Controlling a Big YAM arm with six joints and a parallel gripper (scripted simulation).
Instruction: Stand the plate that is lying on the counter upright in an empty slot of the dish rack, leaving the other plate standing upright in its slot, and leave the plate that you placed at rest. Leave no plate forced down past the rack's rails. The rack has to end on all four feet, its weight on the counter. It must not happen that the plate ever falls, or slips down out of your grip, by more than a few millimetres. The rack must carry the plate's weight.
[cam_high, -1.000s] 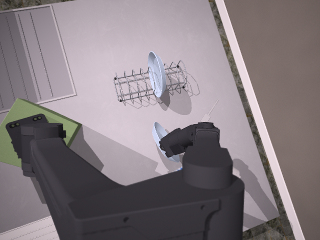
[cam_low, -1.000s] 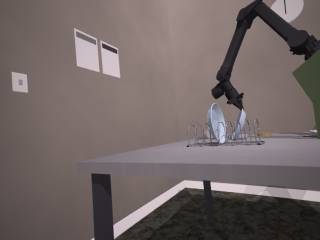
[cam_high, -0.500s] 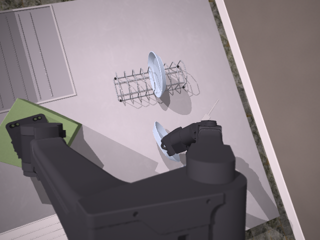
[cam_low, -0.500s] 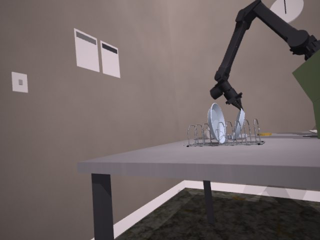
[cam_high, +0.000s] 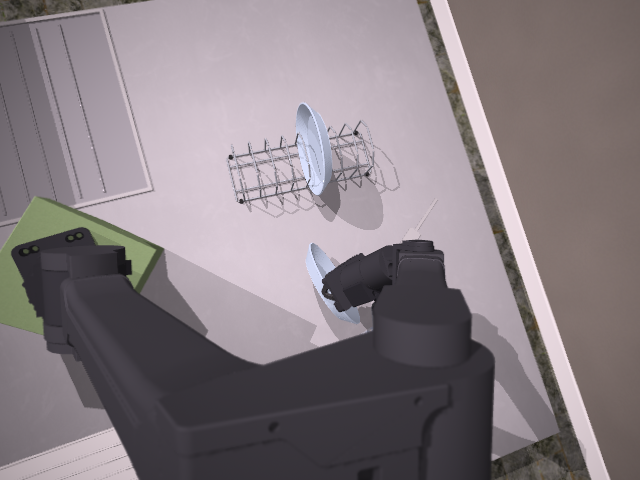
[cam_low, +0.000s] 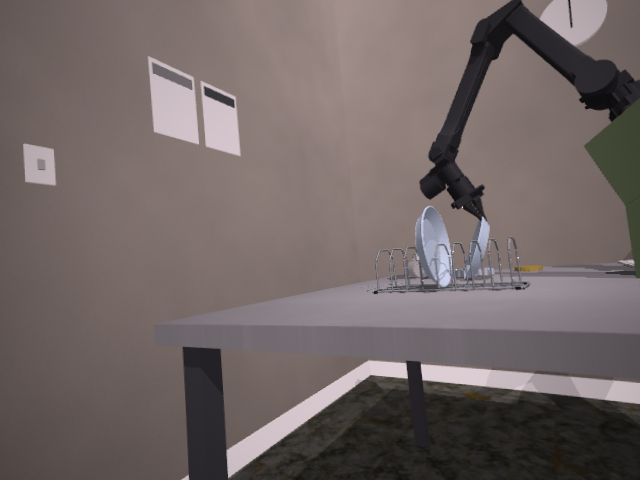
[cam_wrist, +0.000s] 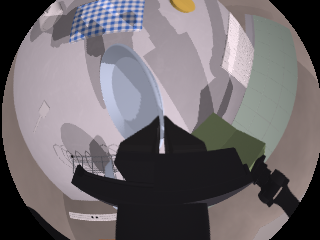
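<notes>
- The one pincer (cam_low: 478, 214), matte black, is clamped on the rim of a pale blue plate (cam_high: 316, 263), its narrow tips meeting on the thin edge.
- That held plate is tilted up on edge, on the near side of the rack in the top view and apart from it; whether its lower rim touches the counter (cam_high: 206, 77) I cannot tell.
- In the wrist view the held plate (cam_wrist: 127, 90) shows as a glossy, shallow round dish with a raised rim, running away from the dark pincer body.
- Plates: two, both the same smooth pale blue. The second plate (cam_high: 312, 147) stands nearly upright in a slot of the rack, right of the rack's middle in the top view.
- Dish rack (cam_high: 242, 164): one, made of thin silvery wire, long and rectangular, with rows of arched hoops and small black feet at the corners. Its other slots stand free.
- Arm (cam_low: 465, 98): one, in dark angular segments, reaching down from the upper right in the exterior view.
- The counter is a flat pale grey slab with a matte finish on dark square legs (cam_low: 204, 413).
- A ridged grey draining panel (cam_high: 62, 103) lies at the counter's left end, and one green block (cam_high: 36, 222) sits under the arm's base.
- One small pale spatula-like utensil (cam_high: 423, 217) lies on the counter beyond the wrist.
</notes>
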